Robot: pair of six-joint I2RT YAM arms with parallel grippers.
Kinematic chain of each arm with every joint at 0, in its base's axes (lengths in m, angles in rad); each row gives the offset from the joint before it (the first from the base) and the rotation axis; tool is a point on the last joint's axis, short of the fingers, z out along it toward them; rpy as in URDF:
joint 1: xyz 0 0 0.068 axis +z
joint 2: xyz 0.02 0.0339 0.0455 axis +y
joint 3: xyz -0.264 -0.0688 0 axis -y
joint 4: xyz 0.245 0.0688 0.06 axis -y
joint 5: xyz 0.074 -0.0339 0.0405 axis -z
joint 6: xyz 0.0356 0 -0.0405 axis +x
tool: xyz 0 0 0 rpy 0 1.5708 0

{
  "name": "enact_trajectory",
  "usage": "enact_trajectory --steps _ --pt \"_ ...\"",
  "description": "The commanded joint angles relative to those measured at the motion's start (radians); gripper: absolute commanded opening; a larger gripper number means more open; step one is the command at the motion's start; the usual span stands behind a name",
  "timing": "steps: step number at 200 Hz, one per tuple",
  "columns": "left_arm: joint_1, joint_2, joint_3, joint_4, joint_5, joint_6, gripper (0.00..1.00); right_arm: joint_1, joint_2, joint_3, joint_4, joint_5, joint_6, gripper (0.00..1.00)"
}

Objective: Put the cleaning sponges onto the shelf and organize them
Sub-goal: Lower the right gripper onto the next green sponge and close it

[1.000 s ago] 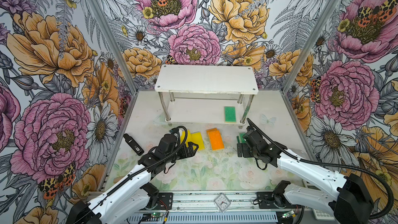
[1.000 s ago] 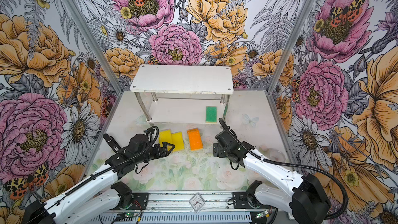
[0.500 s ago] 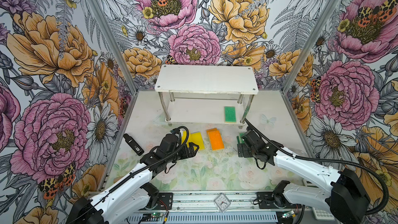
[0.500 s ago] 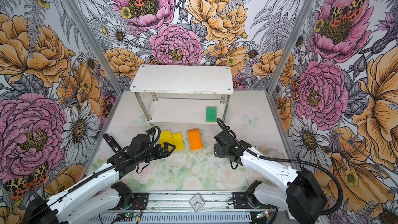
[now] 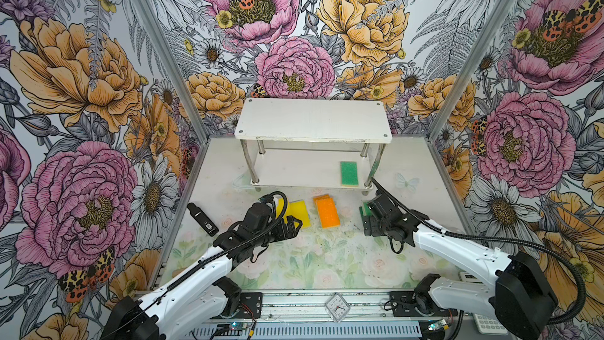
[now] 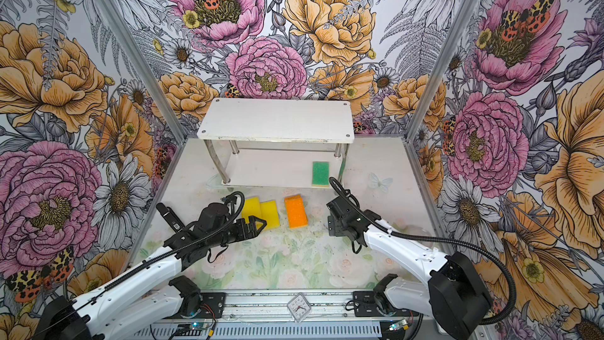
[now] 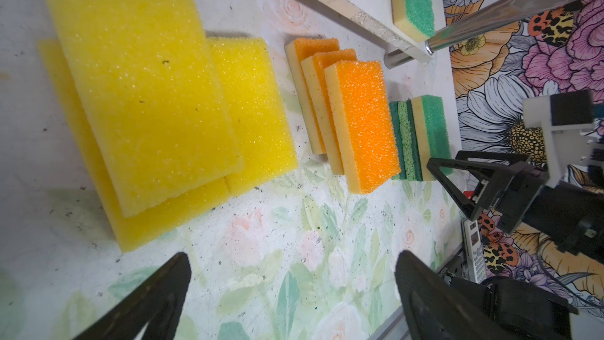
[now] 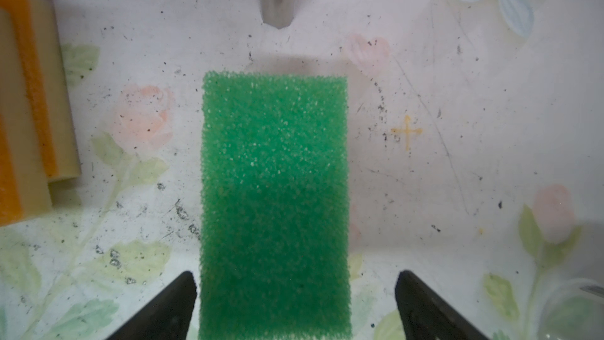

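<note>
The shelf (image 5: 313,119) stands at the back, with one green sponge (image 5: 349,173) on its lower board. On the table in front lie overlapping yellow sponges (image 5: 299,212), a fanned stack of orange sponges (image 5: 327,212) and stacked green sponges (image 7: 421,135). My left gripper (image 5: 295,224) is open and empty, just short of the yellow sponges (image 7: 147,99). My right gripper (image 8: 295,289) hangs open over the top green sponge (image 8: 274,191). The sponge lies between its fingers, one close beside its edge, the other well apart.
A black device (image 5: 202,219) lies on the table at the left. The shelf's chrome foot (image 8: 277,4) stands just beyond the green stack. A small clock (image 5: 337,307) sits on the front rail and a keypad remote (image 5: 487,322) at the front right.
My right gripper has edged a little to the right over the green stack. The left arm has hardly moved. No sponge has shifted.
</note>
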Motion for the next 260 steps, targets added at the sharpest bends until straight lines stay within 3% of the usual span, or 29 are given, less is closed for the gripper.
enact_trajectory --steps 1,132,260 --pt "-0.004 0.004 0.000 0.032 -0.021 -0.007 0.99 -0.010 0.016 0.037 0.024 -0.001 -0.024 0.96" --pt "-0.007 -0.005 -0.008 0.031 -0.028 -0.020 0.99 -0.027 0.060 0.025 0.078 -0.041 -0.041 0.81" --pt "-0.008 -0.005 -0.012 0.025 -0.033 -0.027 0.99 -0.043 0.077 -0.013 0.124 -0.052 -0.037 0.77"
